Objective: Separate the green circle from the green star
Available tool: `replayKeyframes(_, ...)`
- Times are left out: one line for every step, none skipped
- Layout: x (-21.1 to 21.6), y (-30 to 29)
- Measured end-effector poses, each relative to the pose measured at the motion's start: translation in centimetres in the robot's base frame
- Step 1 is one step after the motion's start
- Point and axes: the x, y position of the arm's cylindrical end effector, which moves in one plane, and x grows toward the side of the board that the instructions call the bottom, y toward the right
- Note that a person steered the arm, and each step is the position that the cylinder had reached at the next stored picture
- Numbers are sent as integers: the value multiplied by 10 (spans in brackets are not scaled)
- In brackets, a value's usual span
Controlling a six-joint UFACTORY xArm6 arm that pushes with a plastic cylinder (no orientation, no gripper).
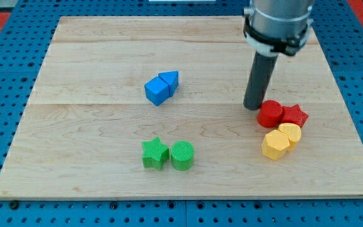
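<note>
Green circle [183,156] sits touching the green star [155,154] on its left, low on the tabletop [93,126] near the view's bottom. My tip [254,107] is well off to the view's right, just beside the red circle [270,114]. No jaws on this rod, so nothing is held.

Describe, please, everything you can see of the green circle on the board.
The green circle is a short round block with a finely ribbed top, plastic by its look. It lies flat near the board's lower middle, its left side against the green star. Nothing else touches it; my tip is far off toward the view's upper right.
</note>
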Motion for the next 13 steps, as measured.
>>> replayKeyframes(-26,-63)
replayKeyframes(-12,-145)
replayKeyframes(12,-215)
replayKeyframes(51,-263)
replayKeyframes(105,-265)
replayKeyframes(106,-194)
replayKeyframes(106,-101)
replayKeyframes(102,-95)
replayKeyframes(95,-76)
replayKeyframes(114,-58)
replayKeyframes(128,-66)
replayKeyframes(133,-152)
replayKeyframes(95,-170)
